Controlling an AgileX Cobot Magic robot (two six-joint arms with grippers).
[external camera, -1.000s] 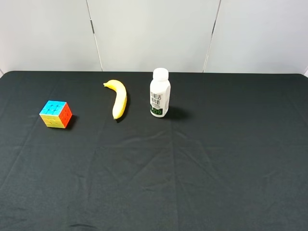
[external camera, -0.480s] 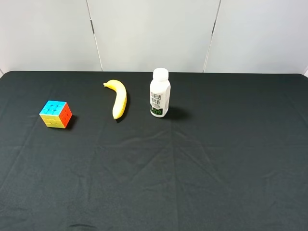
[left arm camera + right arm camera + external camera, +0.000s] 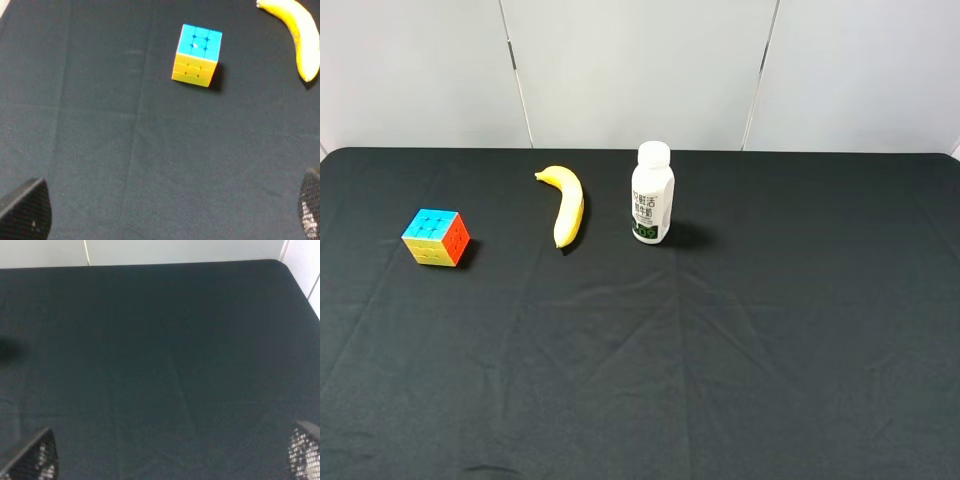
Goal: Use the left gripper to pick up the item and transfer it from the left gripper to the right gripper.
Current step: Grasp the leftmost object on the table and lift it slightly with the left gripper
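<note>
Puzzle cube [image 3: 436, 238] is sitting blue face up near the left edge of the black tabletop [image 3: 740, 350], apart from the banana [image 3: 565, 205] and white bottle [image 3: 652, 193] toward the far edge, while the left gripper [image 3: 168, 212] and right gripper [image 3: 168, 454] are both hanging released, jaws spread wide.

left gripper [image 3: 167, 210]: black finger ends, fine woven-mesh texture | right gripper [image 3: 170, 455]: black finger ends, pale-speckled mesh
</note>
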